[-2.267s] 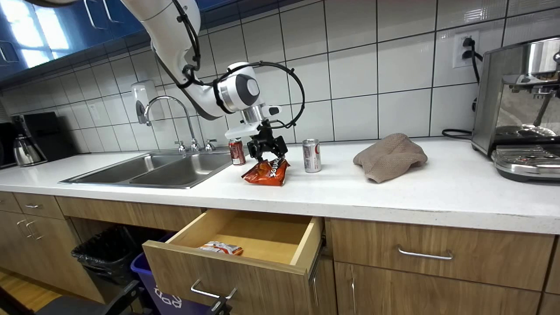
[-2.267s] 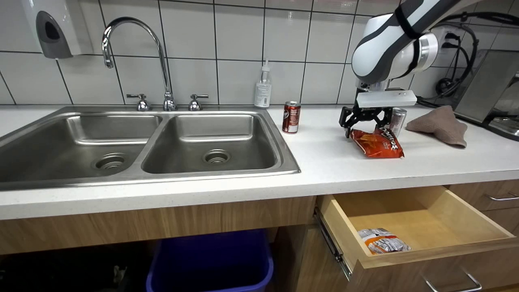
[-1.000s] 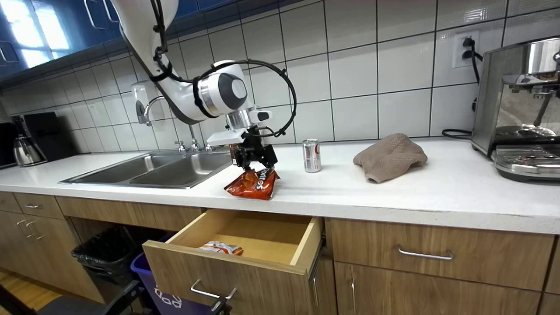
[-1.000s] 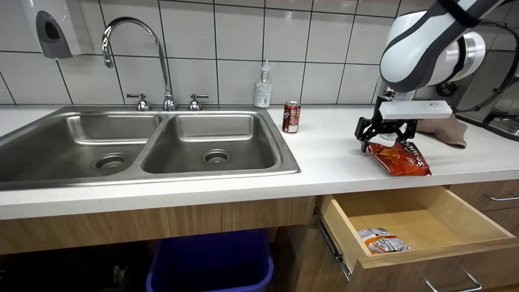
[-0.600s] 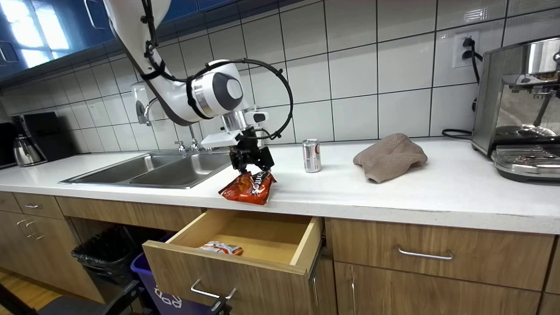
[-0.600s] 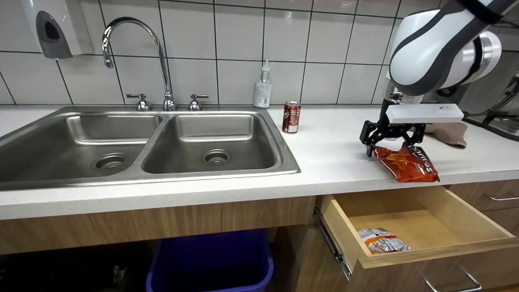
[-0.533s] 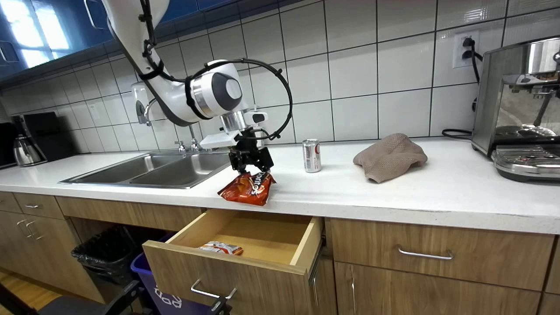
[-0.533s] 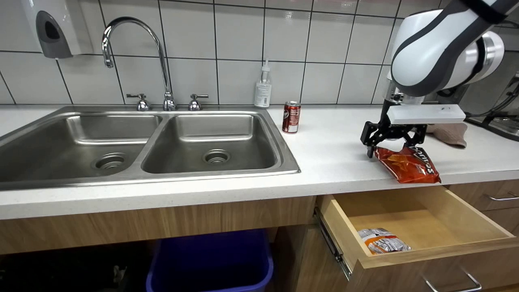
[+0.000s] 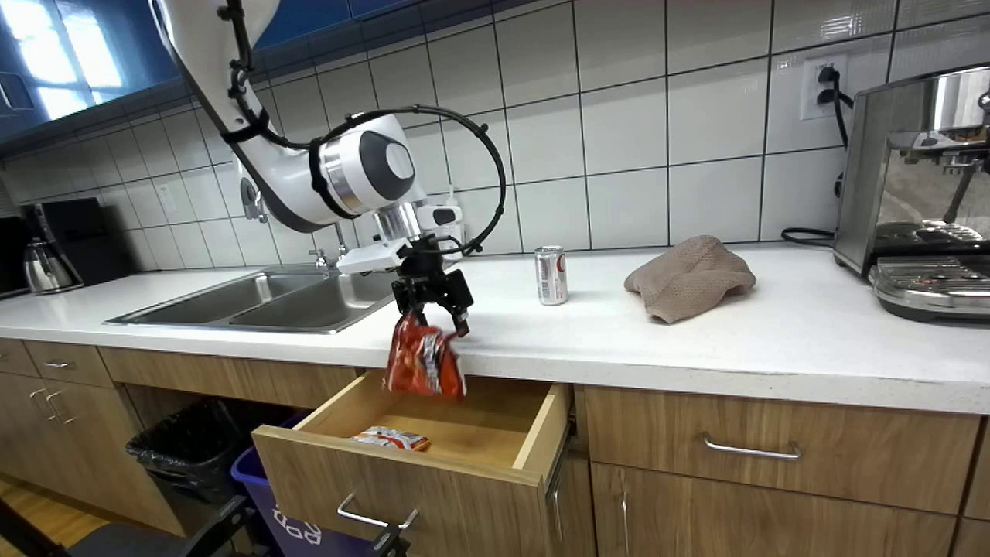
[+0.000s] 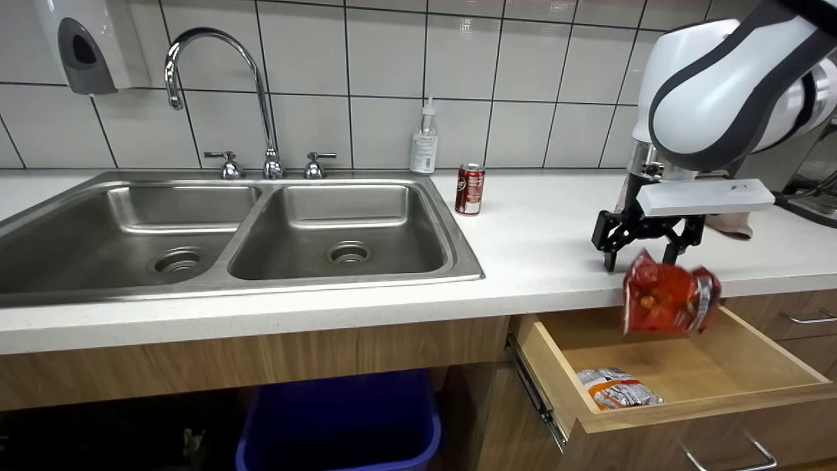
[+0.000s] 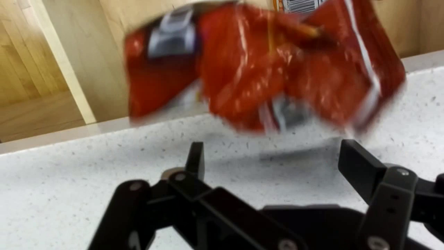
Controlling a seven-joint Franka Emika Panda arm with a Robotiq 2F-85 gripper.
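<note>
A red-orange chip bag is in mid-air over the pulled-out drawer, blurred. Just above it in both exterior views is my black gripper, at the counter's front edge. Its jaws stand wide apart, with only white countertop showing between them in the wrist view. There the bag lies beyond the fingertips, apart from them. Inside the drawer, a silver and orange packet rests by one side wall; part of this packet shows at the top of the wrist view.
On the counter stand a silver can, a red can and a soap bottle. A brown cloth lies near the coffee machine. The double sink is beside the arm. A blue bin stands under the counter.
My gripper has moved with the chip bag from further back on the counter to its front edge. The jaws have let go, and the bag has dropped away below them over the drawer.
</note>
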